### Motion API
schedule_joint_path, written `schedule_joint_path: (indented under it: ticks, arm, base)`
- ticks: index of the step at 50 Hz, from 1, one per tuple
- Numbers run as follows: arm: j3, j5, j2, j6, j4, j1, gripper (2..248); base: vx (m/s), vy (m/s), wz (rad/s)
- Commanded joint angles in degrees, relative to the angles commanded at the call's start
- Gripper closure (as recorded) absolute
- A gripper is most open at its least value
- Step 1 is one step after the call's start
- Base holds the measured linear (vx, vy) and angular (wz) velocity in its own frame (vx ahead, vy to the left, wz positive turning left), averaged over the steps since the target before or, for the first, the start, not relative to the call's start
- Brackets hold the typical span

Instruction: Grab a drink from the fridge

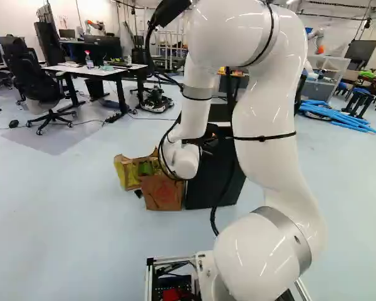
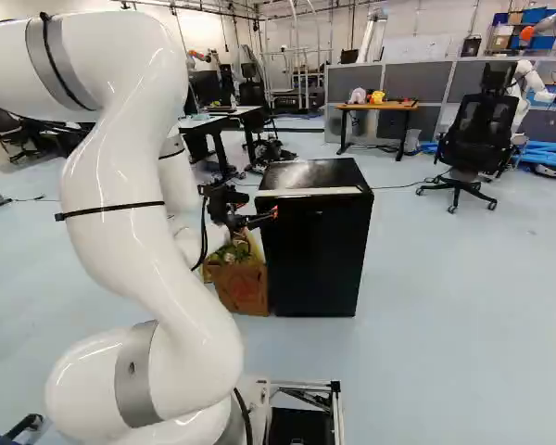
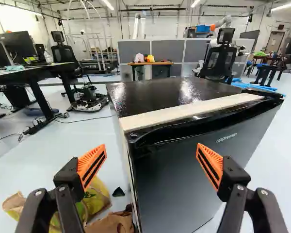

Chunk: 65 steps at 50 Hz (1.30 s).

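As the fridge (image 2: 320, 255) is closed, no drink is visible in any view.

Item: one drink, judged to be stored behind the door (image 3: 184, 170).

Item: one black fridge, upright on the floor (image 2: 454, 324), a pale strip (image 3: 194, 111) along the front of its top. Hinge side: cannot be told.

Item: one white arm (image 1: 263, 119), its far part bent down, presumably to bring the gripper (image 3: 150, 166) near the upper door.

Item: two fingers with orange pads (image 3: 91, 167), released, well apart, nothing between them in contact. In the wrist view the fridge's vertical corner lies ahead between them; the spread probably suits taking the door by its edge, since opening must come before any reach inside.

Item: one brown paper bag (image 1: 163, 192) and one yellow-green bag (image 1: 129, 174), on the floor beside the fridge, perhaps put there to leave the door's front free. Caution: a lowered arm could catch them.

Next requirement, as judged: line up with the door's edge, then pull steadily, lest the fridge tip or slide.
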Motion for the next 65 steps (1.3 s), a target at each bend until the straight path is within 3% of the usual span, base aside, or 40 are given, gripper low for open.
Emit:
schedule_joint_path:
  ticks: [65]
  arm:
    - [-7.1, 0.0, -4.5, 0.0, 18.2, 5.9, 3]
  base:
    - [0.000, 0.000, 0.000]
